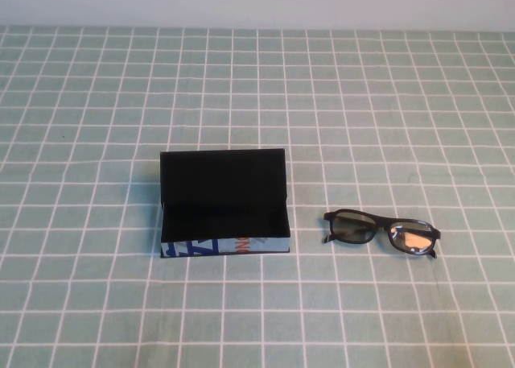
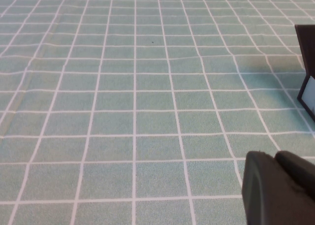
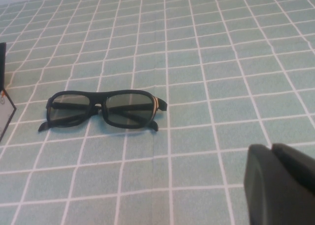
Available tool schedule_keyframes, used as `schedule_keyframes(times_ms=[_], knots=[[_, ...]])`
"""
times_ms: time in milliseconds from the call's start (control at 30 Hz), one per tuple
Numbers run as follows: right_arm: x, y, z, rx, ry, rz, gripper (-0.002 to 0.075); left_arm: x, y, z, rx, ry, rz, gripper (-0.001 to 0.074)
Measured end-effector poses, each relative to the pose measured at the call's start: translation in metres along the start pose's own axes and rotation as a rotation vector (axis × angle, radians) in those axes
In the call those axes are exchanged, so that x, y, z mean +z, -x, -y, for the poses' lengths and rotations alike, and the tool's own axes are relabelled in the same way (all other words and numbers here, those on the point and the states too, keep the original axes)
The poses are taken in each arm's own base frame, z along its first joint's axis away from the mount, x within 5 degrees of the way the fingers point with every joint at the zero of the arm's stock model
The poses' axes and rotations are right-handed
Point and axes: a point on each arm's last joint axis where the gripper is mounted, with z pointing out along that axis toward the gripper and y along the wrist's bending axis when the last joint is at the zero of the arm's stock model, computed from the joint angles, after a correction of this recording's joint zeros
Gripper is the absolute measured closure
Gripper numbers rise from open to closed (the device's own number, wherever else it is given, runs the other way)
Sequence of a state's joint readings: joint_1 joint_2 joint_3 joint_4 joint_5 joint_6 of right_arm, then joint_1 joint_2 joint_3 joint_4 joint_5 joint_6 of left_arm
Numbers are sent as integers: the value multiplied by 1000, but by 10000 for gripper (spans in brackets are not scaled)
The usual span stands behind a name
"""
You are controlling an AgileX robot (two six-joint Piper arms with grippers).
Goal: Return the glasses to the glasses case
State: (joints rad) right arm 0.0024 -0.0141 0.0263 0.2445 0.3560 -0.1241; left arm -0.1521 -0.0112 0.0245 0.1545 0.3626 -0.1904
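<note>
We see the glasses [image 1: 382,233] folded on the green checked cloth [image 1: 386,102], just right of the open glasses case [image 1: 224,211], apart from it. Left gripper [image 2: 279,188] & right gripper [image 3: 283,183] hover above cloth, holding nothing; both closed

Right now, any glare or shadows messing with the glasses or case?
High view: soft even light, one lens of the glasses shows a pale reflection; glasses case interior reads flat black. Right wrist view: right gripper near and blurred. Left wrist view: left gripper likewise.
</note>
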Motion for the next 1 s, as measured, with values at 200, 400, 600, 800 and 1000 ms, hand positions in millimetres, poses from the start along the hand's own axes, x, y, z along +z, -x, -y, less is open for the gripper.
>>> schedule_keyframes(times_ms=[200,400,600,800,1000], knots=[[0,0,0,0,0,0,737,0,0,0,0,0,0,733],[0,0,0,0,0,0,737,0,0,0,0,0,0,733],[0,0,0,0,0,0,737,0,0,0,0,0,0,733],[0,0,0,0,0,0,737,0,0,0,0,0,0,734],[0,2,0,0,-2,20,737,0,2,0,0,-5,25,734]])
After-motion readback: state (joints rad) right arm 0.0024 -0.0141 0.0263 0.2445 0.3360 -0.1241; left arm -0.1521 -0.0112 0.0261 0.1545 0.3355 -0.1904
